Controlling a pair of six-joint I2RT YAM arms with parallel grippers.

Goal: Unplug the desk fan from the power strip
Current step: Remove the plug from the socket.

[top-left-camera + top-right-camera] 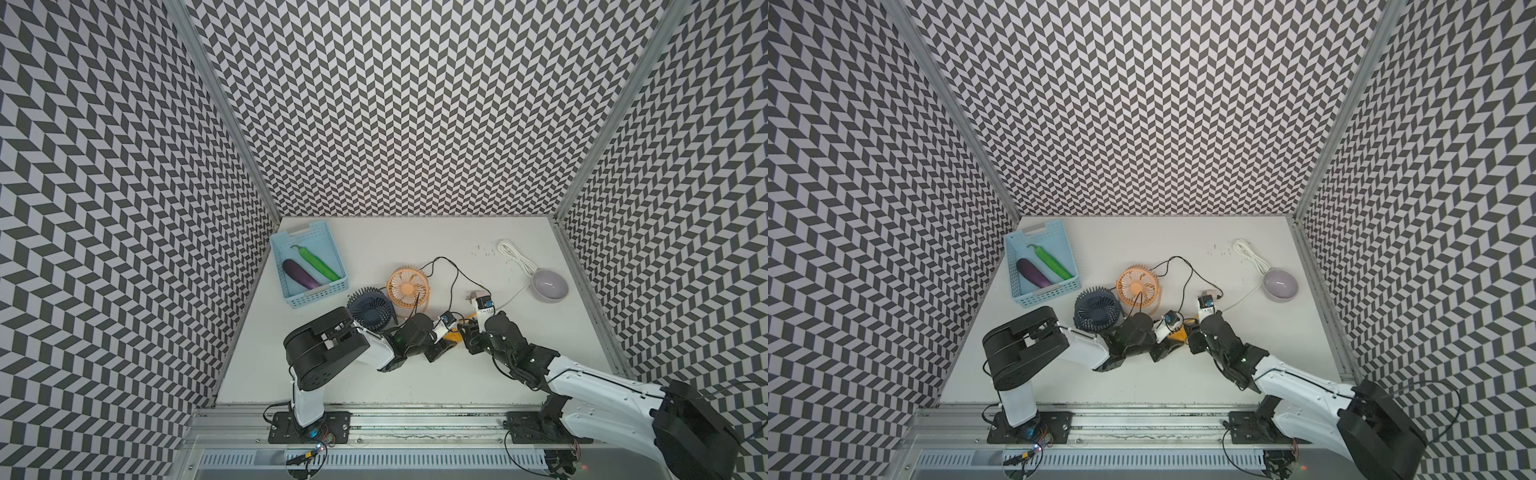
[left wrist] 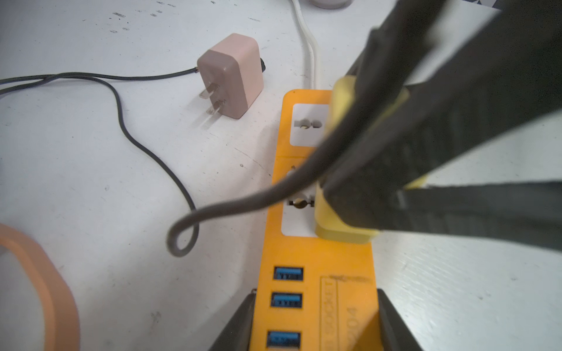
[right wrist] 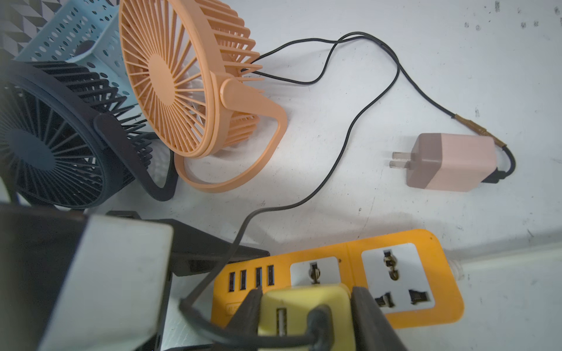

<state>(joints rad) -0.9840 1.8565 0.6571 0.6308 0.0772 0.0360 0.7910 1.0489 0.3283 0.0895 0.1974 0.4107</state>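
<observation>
The blue basket [image 1: 316,293] holds one aubergine [image 1: 300,274] and one green pepper [image 1: 320,264]. The left gripper [image 2: 316,293] clamps the power strip [image 2: 316,258]; the right gripper [image 3: 307,291] clamps the yellow plug [image 3: 299,308].

Jaws tight: left arm [image 1: 374,349], right arm [image 1: 590,378].

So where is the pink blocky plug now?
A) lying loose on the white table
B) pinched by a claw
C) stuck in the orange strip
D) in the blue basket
A: the pink blocky plug lies on the white table, prongs bare, apart from the orange-yellow plastic power strip.
</observation>
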